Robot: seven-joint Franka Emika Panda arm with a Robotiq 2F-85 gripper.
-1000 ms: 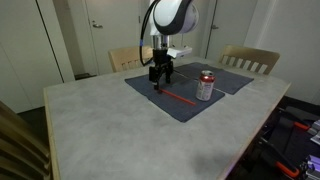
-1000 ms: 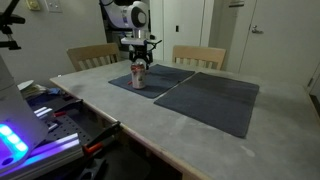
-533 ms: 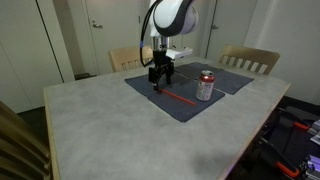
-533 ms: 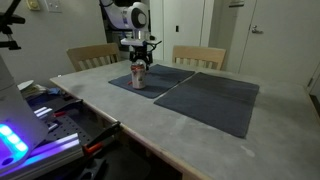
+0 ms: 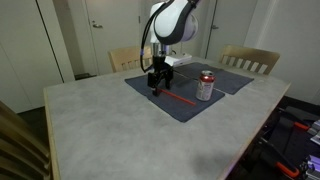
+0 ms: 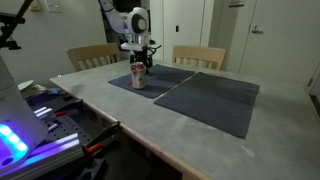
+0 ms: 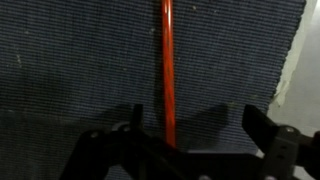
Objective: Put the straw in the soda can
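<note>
Nearest the camera in an exterior view, the pale table point(image 5: 90, 125) lay bare from its front edge to about the middle. A dark blue placemat point(image 5: 145, 92) covered the middle toward the far edge, and a second placemat point(image 5: 236, 78) lay beside it nearer the far right corner. The straw point(image 5: 177, 98) lay flat on the first mat, red-orange, running diagonally toward the soda can point(image 5: 206, 85). The can stood upright on the same mat, just beyond the straw's end and apart from it. The gripper point(image 5: 156, 86) hung low over the straw's other end, pointing down at the mat. In the wrist view the straw point(image 7: 168, 70) ran straight up the middle over the textured placemat point(image 7: 70, 60), with a strip of pale table point(image 7: 303, 50) along the right. The gripper point(image 7: 190, 120) had its jaws spread wide, one dark finger on either side of the straw and neither touching it (contact with the mat could not be judged). From the opposite side of the table, in an exterior view, the soda can point(image 6: 139, 76) stood near the far edge with the gripper point(image 6: 143, 65) just behind it; only a small piece of the straw could be made out there. Two wooden chairs point(image 5: 125, 58) point(image 5: 250, 60) stood behind the far edge.
</note>
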